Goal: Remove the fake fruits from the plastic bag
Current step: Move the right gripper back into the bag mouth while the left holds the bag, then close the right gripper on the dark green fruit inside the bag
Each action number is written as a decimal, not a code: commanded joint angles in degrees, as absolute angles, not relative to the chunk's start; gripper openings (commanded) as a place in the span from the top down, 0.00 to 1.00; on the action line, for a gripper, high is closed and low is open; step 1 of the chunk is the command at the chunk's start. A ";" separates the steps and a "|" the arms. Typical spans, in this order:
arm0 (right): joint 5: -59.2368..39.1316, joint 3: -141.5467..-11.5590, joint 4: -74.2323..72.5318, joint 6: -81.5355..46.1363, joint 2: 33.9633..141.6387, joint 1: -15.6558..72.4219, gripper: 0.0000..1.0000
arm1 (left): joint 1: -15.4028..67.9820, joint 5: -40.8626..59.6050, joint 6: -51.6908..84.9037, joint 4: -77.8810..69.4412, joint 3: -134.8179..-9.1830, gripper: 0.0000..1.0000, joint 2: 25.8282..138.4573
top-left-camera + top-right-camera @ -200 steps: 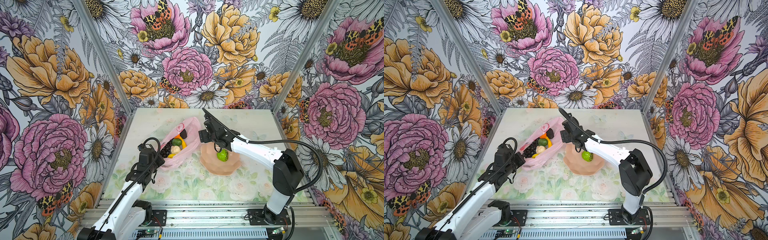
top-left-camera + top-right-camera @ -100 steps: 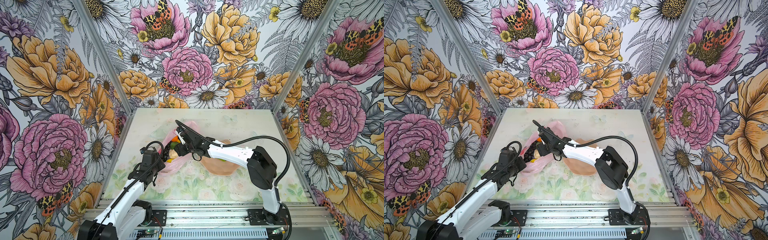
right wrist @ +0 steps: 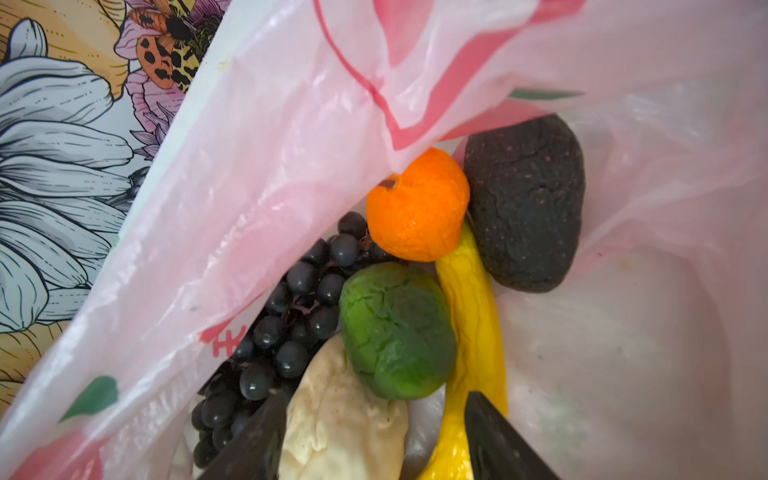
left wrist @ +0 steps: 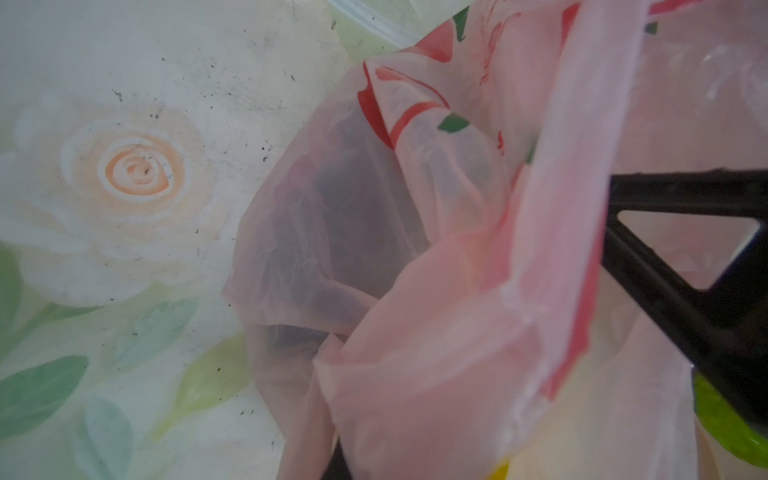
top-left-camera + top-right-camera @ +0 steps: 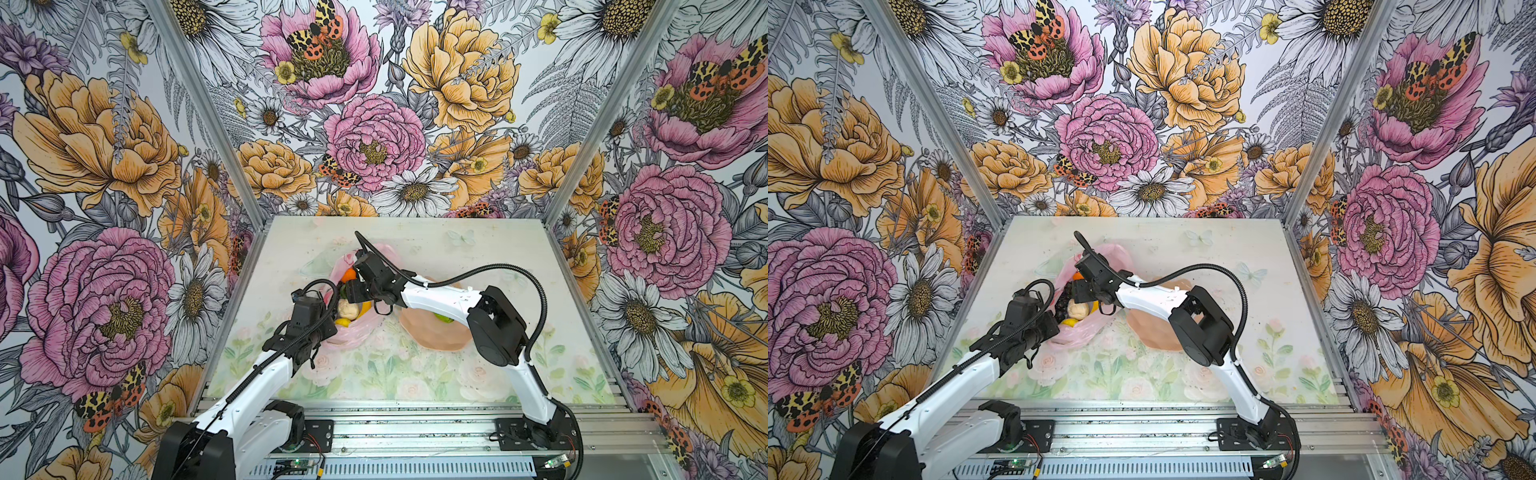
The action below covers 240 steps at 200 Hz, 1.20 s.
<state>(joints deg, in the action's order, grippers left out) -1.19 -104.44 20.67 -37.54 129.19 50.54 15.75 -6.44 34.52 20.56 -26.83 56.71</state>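
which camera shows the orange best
The right wrist view: the orange sits close, sharp, nearly whole, next to the avocado. In both top views it is a tiny, partly hidden speck. The left wrist view shows the bag, not the orange.

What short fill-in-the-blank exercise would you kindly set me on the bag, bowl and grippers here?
1. The left gripper is ____ on the plastic bag.
2. The orange lies between the black grape bunch and the dark ____.
3. The peach bowl holds a ____ lime.
4. The right gripper hangs ____ over the bag.
Missing words: shut; avocado; green; open.
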 commanded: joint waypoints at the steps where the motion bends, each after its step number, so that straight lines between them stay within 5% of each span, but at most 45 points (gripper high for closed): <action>1: 0.87 -106.35 20.52 -42.58 131.37 50.10 0.30 | 16.82 -7.36 33.20 19.16 -28.65 0.99 57.11; 172: -0.52 -117.16 21.09 -47.43 142.10 48.97 0.34 | 17.58 -8.16 32.91 19.14 -28.85 0.99 56.99; 240: 0.00 -116.49 21.55 -43.90 138.44 48.78 0.43 | 17.57 -8.61 32.96 18.69 -29.31 0.99 58.48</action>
<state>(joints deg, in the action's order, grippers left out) -0.49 -115.15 20.97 -46.26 141.16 49.15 17.12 -6.81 33.91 20.49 -27.22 57.32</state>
